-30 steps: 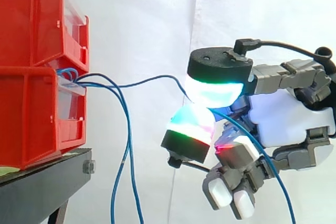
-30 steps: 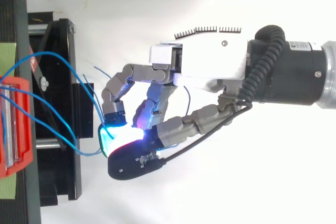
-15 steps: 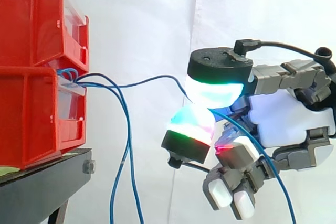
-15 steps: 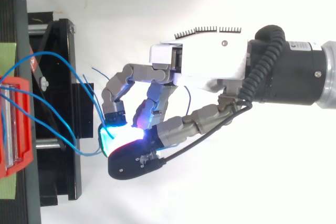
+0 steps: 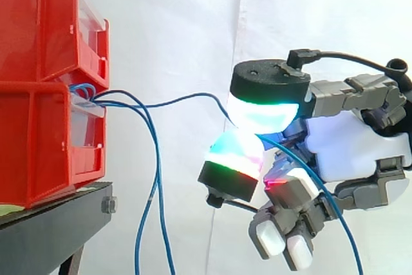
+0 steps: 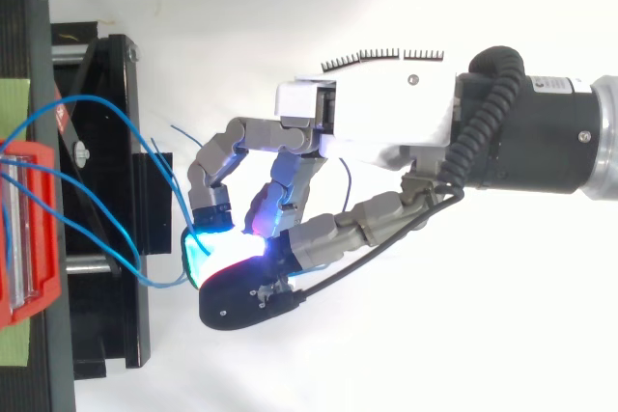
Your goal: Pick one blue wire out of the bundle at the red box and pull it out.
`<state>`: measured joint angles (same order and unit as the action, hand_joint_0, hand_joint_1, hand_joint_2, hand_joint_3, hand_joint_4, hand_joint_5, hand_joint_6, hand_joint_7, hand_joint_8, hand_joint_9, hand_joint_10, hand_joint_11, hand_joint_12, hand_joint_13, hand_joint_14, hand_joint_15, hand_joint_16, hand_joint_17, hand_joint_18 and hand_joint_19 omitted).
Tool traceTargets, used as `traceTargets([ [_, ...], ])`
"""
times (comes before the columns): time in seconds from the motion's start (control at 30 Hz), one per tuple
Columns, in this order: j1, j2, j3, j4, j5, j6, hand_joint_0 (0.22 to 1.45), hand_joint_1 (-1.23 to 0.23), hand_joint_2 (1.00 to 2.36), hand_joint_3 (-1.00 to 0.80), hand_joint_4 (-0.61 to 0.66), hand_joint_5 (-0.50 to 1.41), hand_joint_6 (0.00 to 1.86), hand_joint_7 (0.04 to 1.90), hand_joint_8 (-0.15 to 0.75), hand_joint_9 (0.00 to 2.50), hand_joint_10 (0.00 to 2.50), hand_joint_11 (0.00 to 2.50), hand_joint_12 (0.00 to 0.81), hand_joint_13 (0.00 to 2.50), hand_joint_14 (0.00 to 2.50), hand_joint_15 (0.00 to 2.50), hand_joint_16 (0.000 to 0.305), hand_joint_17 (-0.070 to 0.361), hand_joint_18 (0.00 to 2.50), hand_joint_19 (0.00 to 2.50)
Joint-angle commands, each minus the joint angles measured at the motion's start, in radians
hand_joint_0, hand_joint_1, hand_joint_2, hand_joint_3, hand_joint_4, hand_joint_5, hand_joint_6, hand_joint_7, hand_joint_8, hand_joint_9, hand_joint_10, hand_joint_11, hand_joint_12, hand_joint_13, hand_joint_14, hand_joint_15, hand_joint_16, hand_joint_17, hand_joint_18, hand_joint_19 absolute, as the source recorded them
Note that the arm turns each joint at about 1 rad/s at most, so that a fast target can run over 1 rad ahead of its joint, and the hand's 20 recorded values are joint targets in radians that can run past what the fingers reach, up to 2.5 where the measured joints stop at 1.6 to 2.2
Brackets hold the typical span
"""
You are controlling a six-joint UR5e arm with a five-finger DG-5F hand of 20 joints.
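Hand [image 5: 353, 149] w/ pinch on 1 blue wire [image 5: 180, 100], apart from red box [image 5: 38, 146]

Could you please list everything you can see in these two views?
bins: two, red, stacked on the stand at the left.
stand: one, black, under the bins.
blue wires: several, blue, coming out between the bins, some hanging down.
blue wire: one, blue, running from the bins to the hand.
curtain: one, white, behind everything.
arm: one, black and grey, coming in from the right.
hand: one, white and grey with glowing pads, pinching the blue wire.
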<state>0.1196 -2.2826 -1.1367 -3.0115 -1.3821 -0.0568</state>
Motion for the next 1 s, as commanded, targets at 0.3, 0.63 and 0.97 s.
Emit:
traceTargets([
  [0.3,0.000,0.000,-0.002,0.000,0.000,0.000,0.64,-0.81,1.00,0.06,-0.03,-0.11,0.97,1.05,0.404,1.14,0.01,0.76,0.485,0.90,0.01,0.50,0.063,0.141,0.91,0.42],
  [0.63,0.000,0.000,-0.003,0.000,0.002,0.000,0.64,-0.81,1.00,0.06,-0.03,-0.11,0.97,1.05,0.402,1.14,0.01,0.76,0.485,0.89,0.01,0.50,0.063,0.141,0.90,0.42],
  [0.97,0.000,0.000,-0.003,0.000,0.000,0.000,0.64,-0.81,1.00,0.06,-0.03,-0.11,0.97,1.04,0.405,1.14,0.01,0.77,0.485,0.89,0.01,0.50,0.063,0.141,0.90,0.42],
])
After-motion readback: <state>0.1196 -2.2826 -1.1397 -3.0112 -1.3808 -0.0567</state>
